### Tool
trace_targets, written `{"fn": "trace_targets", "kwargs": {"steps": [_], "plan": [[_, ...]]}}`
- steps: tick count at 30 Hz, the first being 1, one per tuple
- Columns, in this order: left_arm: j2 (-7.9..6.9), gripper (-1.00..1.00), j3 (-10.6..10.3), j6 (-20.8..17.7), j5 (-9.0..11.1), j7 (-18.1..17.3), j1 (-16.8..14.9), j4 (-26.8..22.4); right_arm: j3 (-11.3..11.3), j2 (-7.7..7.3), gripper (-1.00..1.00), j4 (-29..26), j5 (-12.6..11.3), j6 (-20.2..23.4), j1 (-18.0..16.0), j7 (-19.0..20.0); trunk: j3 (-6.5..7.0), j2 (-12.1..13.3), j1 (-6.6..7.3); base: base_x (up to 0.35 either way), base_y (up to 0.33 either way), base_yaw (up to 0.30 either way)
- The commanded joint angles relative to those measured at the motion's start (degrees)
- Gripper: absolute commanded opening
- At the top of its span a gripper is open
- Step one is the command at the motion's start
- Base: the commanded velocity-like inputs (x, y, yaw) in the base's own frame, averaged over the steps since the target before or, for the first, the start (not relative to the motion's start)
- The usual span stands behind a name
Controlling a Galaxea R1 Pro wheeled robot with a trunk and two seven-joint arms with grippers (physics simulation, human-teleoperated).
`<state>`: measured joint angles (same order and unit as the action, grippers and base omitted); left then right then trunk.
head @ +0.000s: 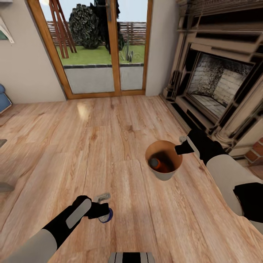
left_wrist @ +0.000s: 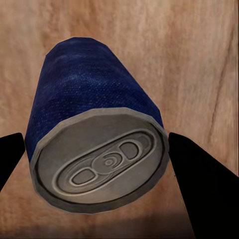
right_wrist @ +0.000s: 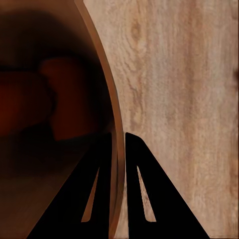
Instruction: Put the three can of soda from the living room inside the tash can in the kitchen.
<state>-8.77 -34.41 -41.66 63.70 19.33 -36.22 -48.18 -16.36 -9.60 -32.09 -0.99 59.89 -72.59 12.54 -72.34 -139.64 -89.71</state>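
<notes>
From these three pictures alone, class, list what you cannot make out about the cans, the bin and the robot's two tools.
- Cans in the trash can: head view shows one orange can in shadow; the right wrist view is too dark to count them.
- Blue soda can: its far end is hidden behind its body in the left wrist view; the left tool covers most of it in the head view.
- Right tool: straddles the rim; contact is unclear.

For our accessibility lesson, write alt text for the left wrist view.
A dark blue soda can sits between two black jaws, its grey metal top with pull tab facing the camera. Warm wood-plank floor lies behind it.
</notes>
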Motion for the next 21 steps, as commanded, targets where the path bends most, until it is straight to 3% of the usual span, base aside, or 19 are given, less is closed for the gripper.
{"fn": "trace_targets", "kwargs": {"steps": [1,5,7,12,18,21], "plan": [[-0.09,-1.0,0.0,-0.6,-0.1,0.0,0.0,-0.8,0.2,0.15,-1.0,0.2,-1.4,0.1,0.0,-0.3,0.19,0.4,0.23,0.0,0.0,0.0],[-1.48,-1.0,0.1,-2.4,0.0,0.0,0.0,-4.1,0.2,0.65,-1.0,0.5,-1.4,0.1,0.0,-1.3,0.91,2.0,1.11,0.0,0.0,0.0],[-2.5,-1.0,0.2,-5.2,0.0,0.3,0.1,-8.3,0.2,0.9,-1.0,0.6,-1.4,0.1,0.0,-1.6,1.27,2.8,1.55,0.0,0.0,0.0],[-3.27,-1.0,1.0,-8.4,0.3,2.2,0.2,-13.6,0.2,1.38,-1.0,0.8,-1.4,0.1,0.1,-3.2,2.16,4.8,2.65,0.0,0.0,0.0],[-3.37,-1.0,7.9,-14.3,0.3,2.9,0.2,-18.5,0.3,2.77,-1.0,3.0,-1.5,0.1,0.3,-8.9,3.24,7.2,3.96,0.0,0.0,0.0],[-3.36,-1.0,9.3,-16.6,0.2,3.0,0.2,-19.9,0.3,3.23,-1.0,3.4,-1.5,0.1,0.6,-9.7,3.78,8.4,4.62,0.0,0.0,0.0]]}}
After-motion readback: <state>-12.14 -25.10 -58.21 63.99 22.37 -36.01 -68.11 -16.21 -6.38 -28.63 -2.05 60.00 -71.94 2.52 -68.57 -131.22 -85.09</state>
